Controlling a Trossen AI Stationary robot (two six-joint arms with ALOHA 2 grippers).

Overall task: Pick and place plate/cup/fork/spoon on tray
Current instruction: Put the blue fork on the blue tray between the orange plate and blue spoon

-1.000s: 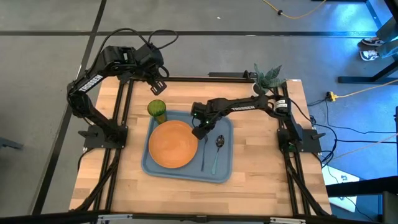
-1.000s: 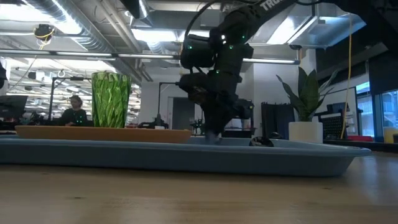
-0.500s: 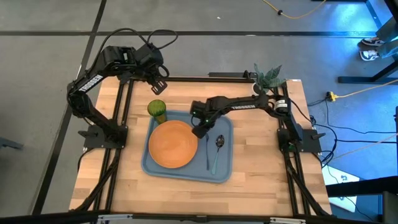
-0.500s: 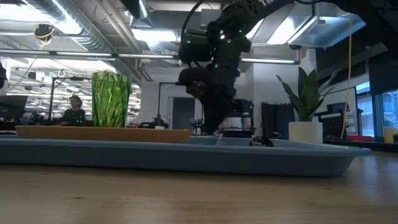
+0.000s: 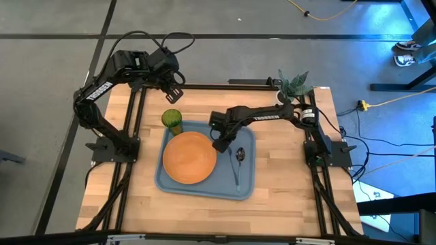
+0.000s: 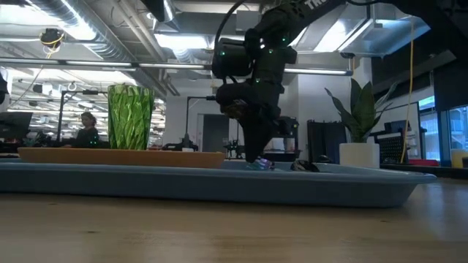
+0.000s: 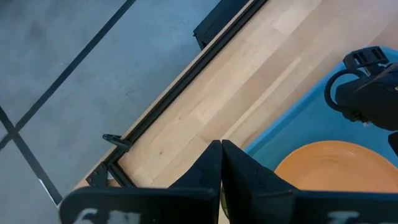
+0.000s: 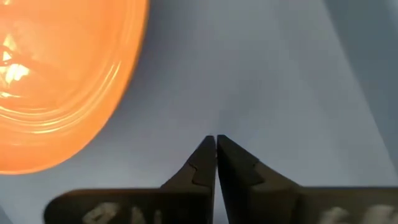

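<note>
The blue-grey tray (image 5: 161,181) lies mid-table. On it are the orange plate (image 5: 189,157) at its left, and the spoon (image 5: 240,155) and the slim fork (image 5: 235,171) close together at its right. The green cup (image 5: 172,121) stands upright at the tray's far left corner. My right gripper (image 5: 219,144) is shut, pointing down at the tray floor (image 8: 280,74) between the plate (image 8: 56,74) and the fork's far end. In the low view a purple bit (image 6: 261,164) shows at its tips. My left gripper (image 5: 176,90) is shut, raised over the table's far left edge. My right gripper comes from above with shut fingertips (image 8: 205,149) at the tray floor, beside the fork's far end. The wrist view shows nothing between the fingers. I cannot tell whether they touch the fork.
A white pot with a green plant (image 5: 294,85) stands at the table's far right corner. Bare wood lies to the right of the tray and along the near edge. The right arm reaches across the tray's far right part.
The fork has turned on the tray: its near end has swung toward the table's right edge, up to the spoon's handle, while its far end has stayed by my right gripper. My right gripper has stayed shut and low over the tray.
</note>
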